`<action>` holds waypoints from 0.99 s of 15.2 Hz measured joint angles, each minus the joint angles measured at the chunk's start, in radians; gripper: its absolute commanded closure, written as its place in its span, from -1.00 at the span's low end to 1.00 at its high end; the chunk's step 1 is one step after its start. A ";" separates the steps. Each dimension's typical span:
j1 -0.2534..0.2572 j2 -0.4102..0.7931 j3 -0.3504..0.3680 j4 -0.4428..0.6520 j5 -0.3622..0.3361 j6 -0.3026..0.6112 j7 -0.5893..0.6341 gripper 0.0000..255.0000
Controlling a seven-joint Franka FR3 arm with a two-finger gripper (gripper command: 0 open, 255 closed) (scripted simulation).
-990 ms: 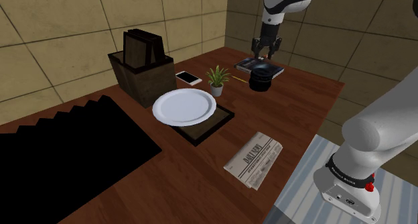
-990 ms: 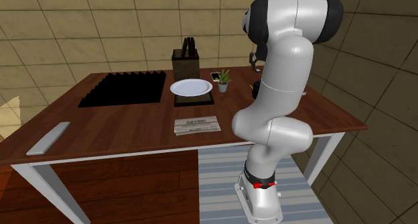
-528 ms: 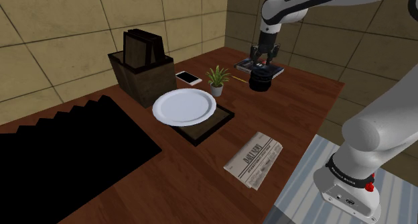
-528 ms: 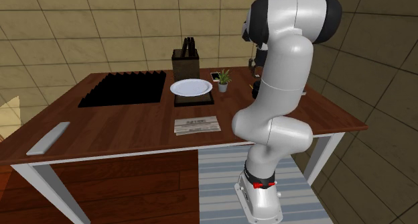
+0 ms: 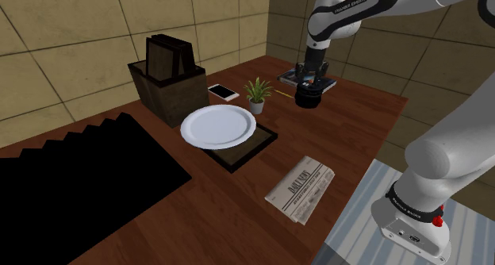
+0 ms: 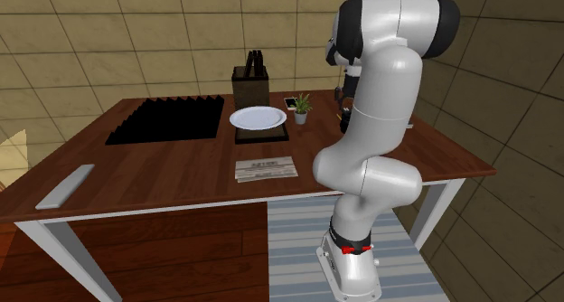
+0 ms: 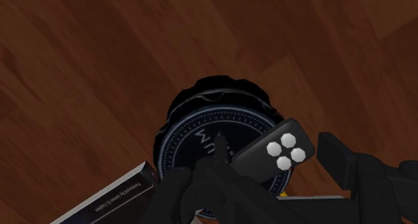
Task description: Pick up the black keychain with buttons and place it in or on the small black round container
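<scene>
The gripper [image 7: 273,159] hangs low over the small round black container [image 7: 207,112], which stands close to the tabletop's [image 5: 349,136] far edge. It is clenched on the black keychain [image 7: 285,149], whose four white buttons face up just above the lid. A ring of pale lettering runs round that lid, with what may be a large "W" in the middle. I cannot read the rest. A book [image 7: 110,199] touches the container, its spine print reading "Foreword by James O. Coplien", and the headline of the newspaper [image 5: 300,190] near the front edge reads "DAILY NEWS".
</scene>
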 measured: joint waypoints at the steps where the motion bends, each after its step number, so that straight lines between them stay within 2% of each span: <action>1: 0.000 0.001 0.000 -0.001 0.000 0.002 0.000 1.00; 5: 0.000 0.001 0.000 -0.002 0.000 0.004 0.001 1.00; 6: 0.000 0.001 0.000 -0.002 0.000 0.004 0.001 -1.00; 12: 0.000 0.001 0.000 -0.002 0.000 0.004 0.001 -1.00; 15: 0.002 -0.017 0.001 0.045 0.002 -0.060 0.003 -1.00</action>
